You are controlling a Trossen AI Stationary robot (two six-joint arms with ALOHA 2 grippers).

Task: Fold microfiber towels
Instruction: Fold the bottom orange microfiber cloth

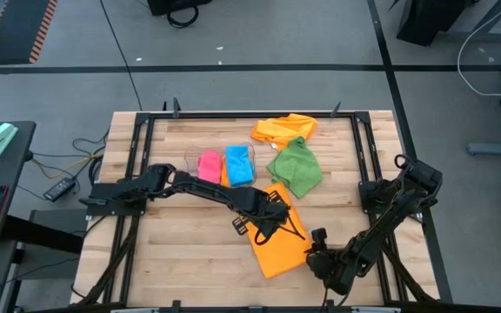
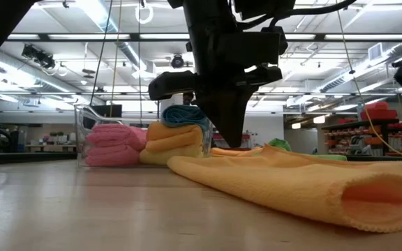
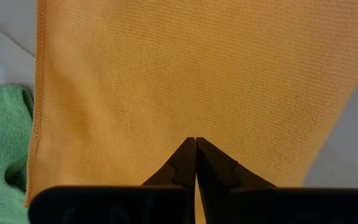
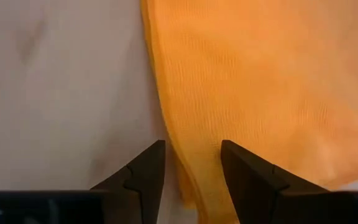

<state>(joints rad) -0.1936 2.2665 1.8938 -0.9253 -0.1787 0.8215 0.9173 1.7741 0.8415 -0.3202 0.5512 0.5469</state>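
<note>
One limp, light orange towel [image 1: 278,233] near counter's front edge; left fingers [image 3: 196,163] together on it, right fingers [image 4: 194,169] apart astride its edge—pinch corners.

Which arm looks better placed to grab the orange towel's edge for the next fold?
Probably the right: the right gripper is open with the folded orange towel's edge between its fingers. The left gripper is shut, its tips over the towel's middle.

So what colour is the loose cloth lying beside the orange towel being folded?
Green, clearest in the high view.
</note>
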